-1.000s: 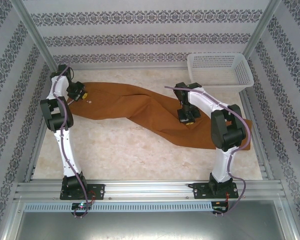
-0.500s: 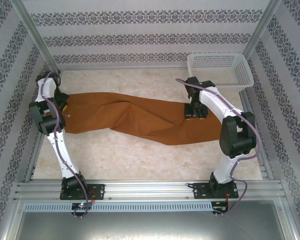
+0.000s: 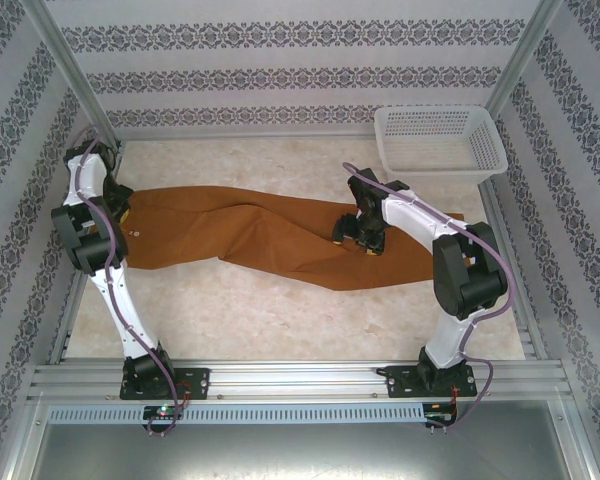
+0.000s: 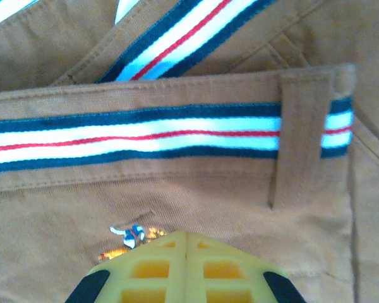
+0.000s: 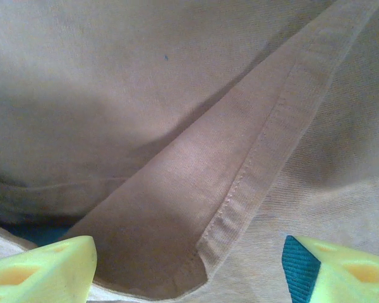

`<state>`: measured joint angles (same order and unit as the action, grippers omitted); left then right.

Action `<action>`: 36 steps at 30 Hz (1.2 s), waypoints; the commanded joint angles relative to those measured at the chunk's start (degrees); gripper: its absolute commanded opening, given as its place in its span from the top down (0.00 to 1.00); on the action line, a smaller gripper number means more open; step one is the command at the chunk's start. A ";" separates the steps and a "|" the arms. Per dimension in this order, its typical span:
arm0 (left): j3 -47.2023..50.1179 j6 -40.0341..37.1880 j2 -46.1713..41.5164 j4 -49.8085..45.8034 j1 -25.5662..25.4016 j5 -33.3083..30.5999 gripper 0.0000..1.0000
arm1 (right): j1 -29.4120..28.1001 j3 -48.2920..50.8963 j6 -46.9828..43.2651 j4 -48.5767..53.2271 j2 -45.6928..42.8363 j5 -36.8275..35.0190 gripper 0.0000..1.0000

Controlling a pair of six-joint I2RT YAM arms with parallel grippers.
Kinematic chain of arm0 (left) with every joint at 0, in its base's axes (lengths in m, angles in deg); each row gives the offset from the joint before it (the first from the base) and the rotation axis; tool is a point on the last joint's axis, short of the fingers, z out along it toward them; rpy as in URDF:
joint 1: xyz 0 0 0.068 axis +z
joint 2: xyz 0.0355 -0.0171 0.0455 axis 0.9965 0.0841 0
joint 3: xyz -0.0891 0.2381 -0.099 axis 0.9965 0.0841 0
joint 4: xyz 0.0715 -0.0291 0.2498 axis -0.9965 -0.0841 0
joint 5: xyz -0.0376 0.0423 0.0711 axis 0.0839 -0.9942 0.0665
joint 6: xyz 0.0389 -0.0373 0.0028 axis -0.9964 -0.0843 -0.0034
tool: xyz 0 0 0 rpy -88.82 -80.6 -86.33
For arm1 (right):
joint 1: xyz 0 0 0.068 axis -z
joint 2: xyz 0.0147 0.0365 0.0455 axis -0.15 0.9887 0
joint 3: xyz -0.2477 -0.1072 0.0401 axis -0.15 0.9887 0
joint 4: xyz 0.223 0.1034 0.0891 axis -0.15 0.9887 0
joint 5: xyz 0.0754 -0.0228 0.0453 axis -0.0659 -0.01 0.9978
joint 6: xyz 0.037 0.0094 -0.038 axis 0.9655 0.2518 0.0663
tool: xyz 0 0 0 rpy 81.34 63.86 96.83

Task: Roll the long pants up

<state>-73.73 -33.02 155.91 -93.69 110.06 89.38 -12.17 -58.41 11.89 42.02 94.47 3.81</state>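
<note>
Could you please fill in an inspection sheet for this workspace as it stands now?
Surface: pale marbled table, no spills seen.
Job's things: long pants stretched out left to right, creased mid-length, waistband at the left, not rolled yet.
Clutter: white basket at the far right corner, looks empty.
Grippers: left tool shut, seemingly pinching cloth below the striped waistband; right tool open above a folded hem.
Cables: purple cable along each arm, no snag seen.
Surroundings: patterned walls, metal rail in front.
</note>
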 commanded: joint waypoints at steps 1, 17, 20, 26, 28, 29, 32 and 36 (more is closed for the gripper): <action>0.78 0.08 -2.22 -0.47 0.60 1.47 1.00 | -0.60 0.99 5.11 -2.17 -0.55 -0.93 0.21; 2.98 -0.09 -2.08 1.50 0.60 3.37 1.00 | -2.06 -2.01 3.77 -1.94 6.47 -2.13 0.53; 3.05 -0.09 -2.06 1.57 0.60 3.74 1.00 | -1.98 -2.16 3.42 -1.66 6.53 -3.04 1.00; 2.98 -0.10 -2.17 1.50 0.60 4.03 1.00 | -1.67 -8.24 0.67 2.33 6.43 -4.81 1.00; 2.96 -0.05 -2.25 1.45 0.59 4.29 1.00 | -1.08 -11.43 -0.53 3.64 6.75 -5.20 1.00; 2.98 0.00 -2.30 1.49 0.60 4.50 1.00 | -0.71 -13.64 -1.23 4.92 7.35 -5.34 1.00; 3.00 -0.14 -2.31 1.35 0.60 4.63 1.00 | 0.03 -18.33 -2.80 8.16 8.58 -6.03 1.00; 2.87 -0.24 -2.59 1.08 0.60 4.53 1.00 | 0.68 -15.69 -1.79 8.20 5.85 -5.56 0.32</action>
<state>-71.41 -33.02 155.36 -92.18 110.06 93.66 -12.43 -75.99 10.82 46.17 101.47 -0.61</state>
